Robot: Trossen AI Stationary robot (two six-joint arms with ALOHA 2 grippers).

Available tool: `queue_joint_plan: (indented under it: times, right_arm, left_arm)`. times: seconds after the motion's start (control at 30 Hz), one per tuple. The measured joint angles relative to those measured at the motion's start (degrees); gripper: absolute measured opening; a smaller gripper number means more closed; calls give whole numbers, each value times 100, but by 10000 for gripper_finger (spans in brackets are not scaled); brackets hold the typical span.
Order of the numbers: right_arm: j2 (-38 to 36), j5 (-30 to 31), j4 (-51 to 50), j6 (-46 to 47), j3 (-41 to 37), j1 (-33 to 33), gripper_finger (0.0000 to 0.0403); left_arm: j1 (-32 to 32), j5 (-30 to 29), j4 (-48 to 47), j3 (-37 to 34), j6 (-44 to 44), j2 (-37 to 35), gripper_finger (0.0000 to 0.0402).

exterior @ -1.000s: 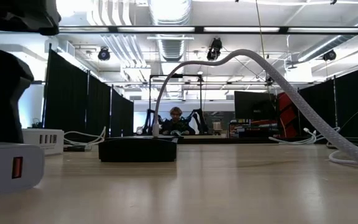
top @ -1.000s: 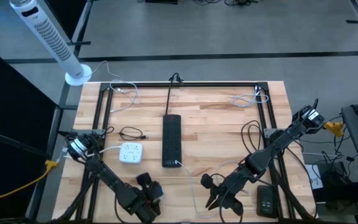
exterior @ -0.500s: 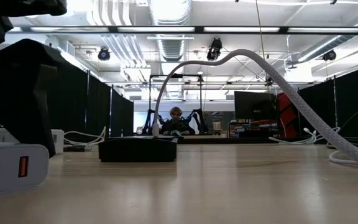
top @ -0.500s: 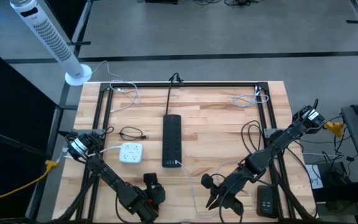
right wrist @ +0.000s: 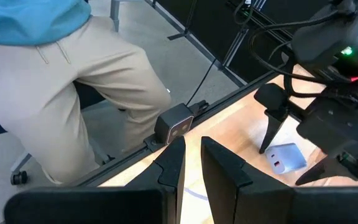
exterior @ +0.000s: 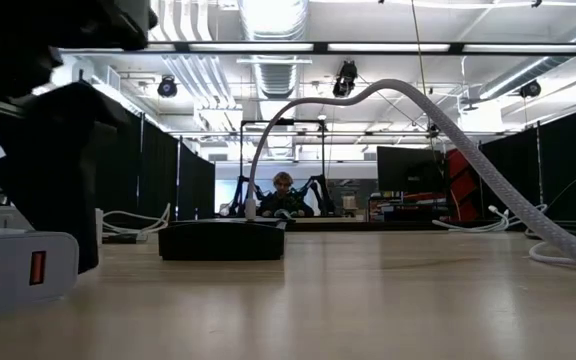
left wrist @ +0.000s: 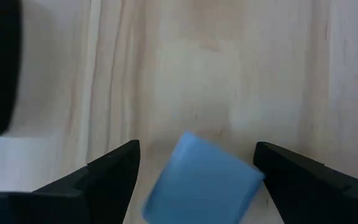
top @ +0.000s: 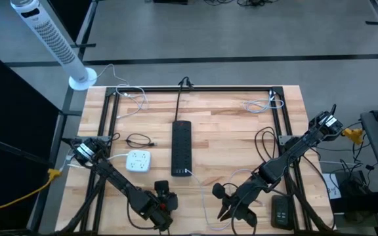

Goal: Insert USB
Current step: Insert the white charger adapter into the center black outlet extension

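Left wrist view: left gripper (left wrist: 194, 163) is spread wide over a blue USB adapter (left wrist: 201, 183) at bottom center, lying on the wood table (left wrist: 229, 68). Right gripper (right wrist: 191, 163) looks pinched nearly closed, holding nothing visible.

Your left arm reaches from its base at the table's left edge down toward the near edge, where your left hand (top: 162, 202) sits low over the wood, wrist pointing straight down. Its two dark fingers (left wrist: 114, 171) stand wide apart, with a small blue block between them but not gripped. Your right arm stretches from the table's right side toward the near edge, and your right hand (top: 227, 208) hangs there near the front edge, well apart from the left one. Its fingers (right wrist: 173, 163) are nearly together, only a narrow gap between them.
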Motion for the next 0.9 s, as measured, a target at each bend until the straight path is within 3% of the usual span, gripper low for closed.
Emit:
queue_joint_plan:
  times: [0.13,0.3,0.43,0.57,0.73,0.9]
  right_arm:
    - [-2,1,-2,42,0,0,36]
    - [-2,2,-13,88,0,0,36]
    - [-2,2,-33,99,0,0,36]
    - [-2,2,-35,107,0,0,36]
    - [-2,2,-45,188,0,0,36]
    - [-2,2,-48,206,-5,0,36]
  left_arm:
    - [142,113,138,28,125,3,299]
    - [221,240,170,66,293,10,204]
    - [255,208,-60,259,1310,22,123]
    - [253,264,-280,652,2416,23,82]
    - [246,295,-1150,1170,2862,-15,90]
    - [234,577,-2383,1535,2571,-25,156]
